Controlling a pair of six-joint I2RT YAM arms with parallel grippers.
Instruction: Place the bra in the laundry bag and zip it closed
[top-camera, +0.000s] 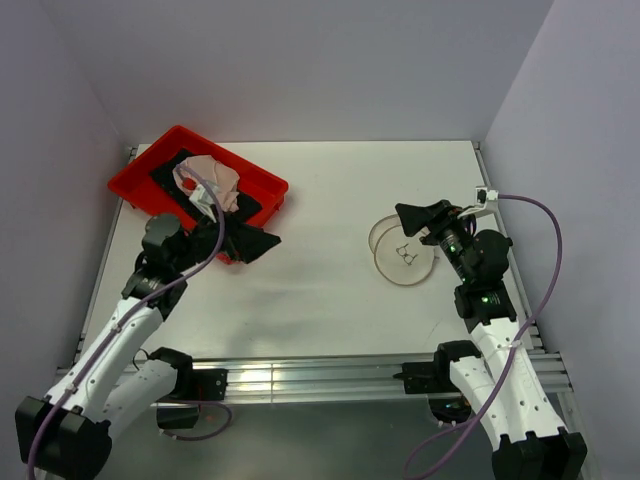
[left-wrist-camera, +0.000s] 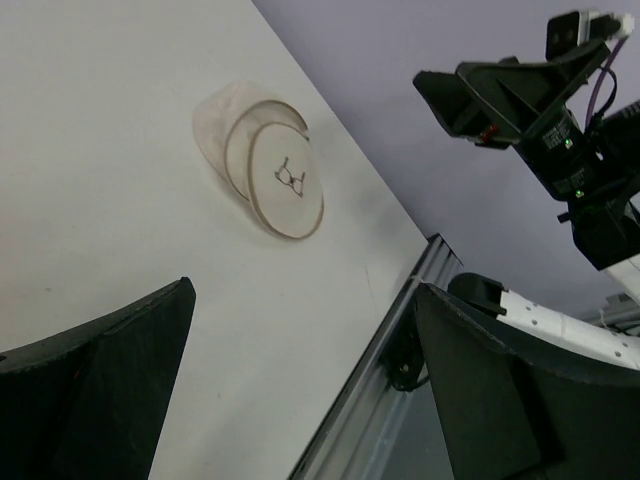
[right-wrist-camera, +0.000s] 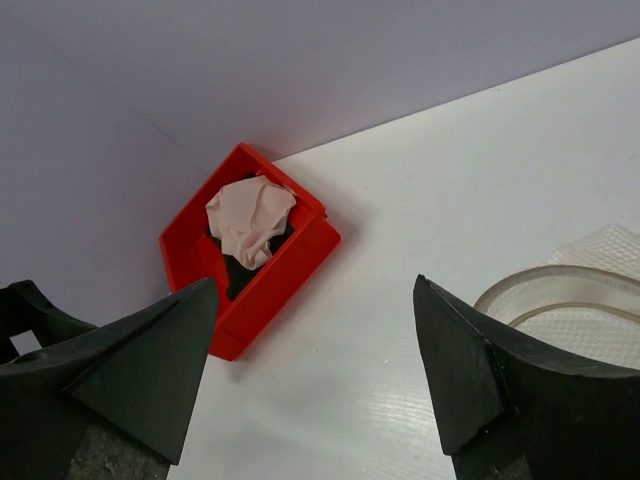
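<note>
The bra (top-camera: 208, 183) is a crumpled pale pink-beige bundle lying on a black cloth in the red tray (top-camera: 135, 178) at the back left; it also shows in the right wrist view (right-wrist-camera: 250, 218). The laundry bag (top-camera: 403, 252), a round white mesh pouch with a small black mark, lies on the table at the right, and shows in the left wrist view (left-wrist-camera: 285, 180) and partly in the right wrist view (right-wrist-camera: 570, 310). My left gripper (top-camera: 252, 242) is open and empty just in front of the tray's near corner. My right gripper (top-camera: 422, 217) is open and empty high above the bag's far edge.
The black cloth (top-camera: 170, 175) lines the red tray (right-wrist-camera: 280, 285) under the bra. Lavender-grey walls close in the table on three sides. An aluminium rail (top-camera: 300, 378) runs along the near edge. The right arm (left-wrist-camera: 530, 110) shows in the left wrist view.
</note>
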